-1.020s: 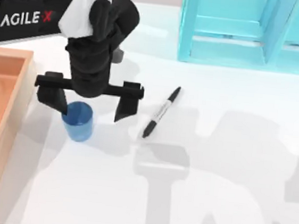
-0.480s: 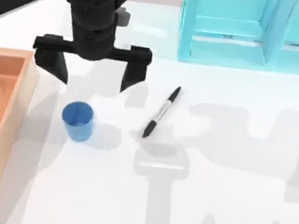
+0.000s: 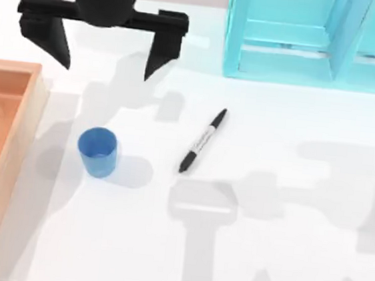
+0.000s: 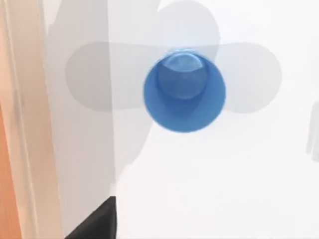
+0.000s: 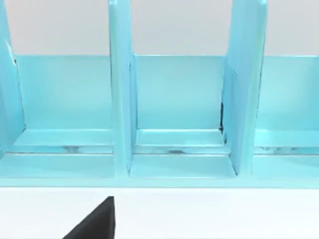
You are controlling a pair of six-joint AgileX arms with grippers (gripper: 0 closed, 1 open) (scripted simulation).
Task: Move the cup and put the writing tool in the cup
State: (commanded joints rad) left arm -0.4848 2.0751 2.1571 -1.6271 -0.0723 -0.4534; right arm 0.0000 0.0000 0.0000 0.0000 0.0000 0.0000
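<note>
The blue cup (image 3: pixel 97 151) stands upright on the white table, left of centre, with nothing in it; the left wrist view looks straight down into the cup (image 4: pixel 184 90). The black marker with its pale middle (image 3: pixel 203 141) lies flat on the table to the cup's right, slanted, apart from it. My left gripper (image 3: pixel 106 55) hangs open high above the table's far left, well behind the cup, holding nothing. One black fingertip (image 5: pixel 92 221) of the right gripper shows in the right wrist view.
A wooden tray (image 3: pixel 13 136) lies along the table's left edge, close to the cup. A turquoise divided rack (image 3: pixel 319 40) stands at the back right and faces the right wrist camera (image 5: pixel 174 114). Arm shadows fall across the bare white table.
My left gripper has let go of the cup, risen and drawn back toward the far left. The cup stays where it was set down. The marker has not moved.
</note>
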